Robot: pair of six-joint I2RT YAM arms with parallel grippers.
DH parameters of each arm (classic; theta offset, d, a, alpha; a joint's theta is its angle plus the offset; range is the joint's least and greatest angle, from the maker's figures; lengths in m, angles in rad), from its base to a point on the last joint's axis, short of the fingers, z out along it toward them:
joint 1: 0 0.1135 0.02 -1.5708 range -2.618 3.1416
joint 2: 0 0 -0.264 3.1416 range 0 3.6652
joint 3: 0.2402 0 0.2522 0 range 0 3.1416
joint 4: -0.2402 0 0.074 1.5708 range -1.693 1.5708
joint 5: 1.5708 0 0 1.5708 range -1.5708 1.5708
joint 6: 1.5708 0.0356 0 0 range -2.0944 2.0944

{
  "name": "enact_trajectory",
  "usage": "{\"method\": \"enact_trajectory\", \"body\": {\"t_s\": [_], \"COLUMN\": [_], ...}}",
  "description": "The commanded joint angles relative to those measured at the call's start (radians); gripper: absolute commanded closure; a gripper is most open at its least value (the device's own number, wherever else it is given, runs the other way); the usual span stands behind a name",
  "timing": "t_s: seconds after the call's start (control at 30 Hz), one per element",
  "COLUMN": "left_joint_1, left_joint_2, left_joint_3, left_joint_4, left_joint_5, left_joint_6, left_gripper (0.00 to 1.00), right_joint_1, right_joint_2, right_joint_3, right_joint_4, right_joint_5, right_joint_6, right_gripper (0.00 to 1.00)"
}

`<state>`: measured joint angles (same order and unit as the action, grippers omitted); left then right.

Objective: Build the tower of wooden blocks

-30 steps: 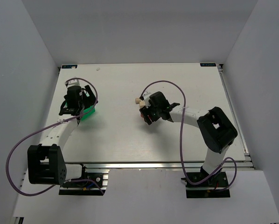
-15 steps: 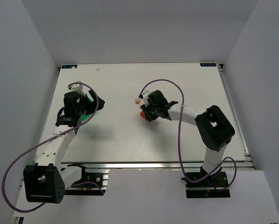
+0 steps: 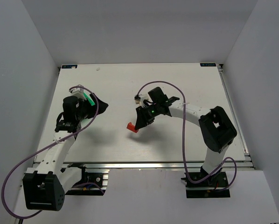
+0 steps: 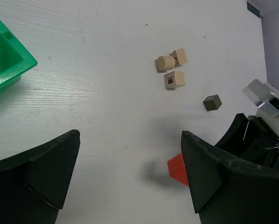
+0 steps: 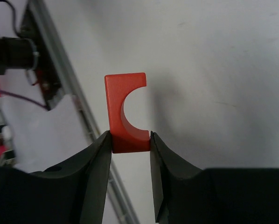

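Note:
My right gripper (image 5: 130, 144) is shut on a red-orange arch-shaped block (image 5: 125, 112) and holds it above the table, its half-round cutout facing right. In the top view the red block (image 3: 131, 127) hangs at the tip of the right gripper (image 3: 136, 124), left of the table's centre. Three pale beige blocks (image 4: 173, 70) and a grey-brown cube (image 4: 212, 102) lie loose on the table in the left wrist view, and the red block (image 4: 177, 169) shows there beside my right finger. My left gripper (image 4: 130, 177) is open and empty, over bare table. No stack stands.
A green plastic bin (image 4: 4, 60) sits at the left, under my left arm in the top view (image 3: 88, 99). The right arm's wrist (image 4: 265, 135) is close to the left gripper's right side. The table's near rail (image 5: 60, 84) shows behind the red block.
My right gripper has lifted the red block and carried it left and toward the near edge. My left arm has swung off the green bin toward the right.

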<state>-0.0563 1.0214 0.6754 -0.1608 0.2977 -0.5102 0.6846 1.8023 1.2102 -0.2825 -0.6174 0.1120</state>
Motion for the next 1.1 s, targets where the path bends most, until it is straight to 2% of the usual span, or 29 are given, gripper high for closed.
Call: {"method": "enact_trajectory", "body": {"t_s": [0.0,0.17,0.3,0.97,1.07], "left_joint_1": [-0.004,-0.004,-0.004,-0.004,-0.004], "left_joint_2": [-0.053,-0.075,-0.083,-0.066,-0.067], "left_joint_3": [-0.013,-0.013,-0.010,-0.023,-0.027], "left_joint_4": [0.009,0.010,-0.005,0.029,0.030], "left_joint_5": [0.023,0.034,0.024,0.060,0.058], "left_joint_6": [-0.027,-0.042,-0.048,-0.050,-0.050], "left_gripper": [0.02,0.02,0.02,0.02,0.02], "right_joint_1": [-0.005,-0.008,-0.011,-0.056,-0.065], "right_joint_2": [0.029,0.127,0.172,0.324,0.327], "right_joint_3": [0.011,0.051,0.072,0.109,0.103], "right_joint_4": [0.000,0.006,-0.046,-0.064,-0.058], "right_joint_5": [-0.289,-0.504,-0.404,-0.283,-0.272], "right_joint_6": [0.126,0.228,0.233,0.255,0.256], "right_gripper": [0.84,0.87,0.85,0.81,0.74]}}
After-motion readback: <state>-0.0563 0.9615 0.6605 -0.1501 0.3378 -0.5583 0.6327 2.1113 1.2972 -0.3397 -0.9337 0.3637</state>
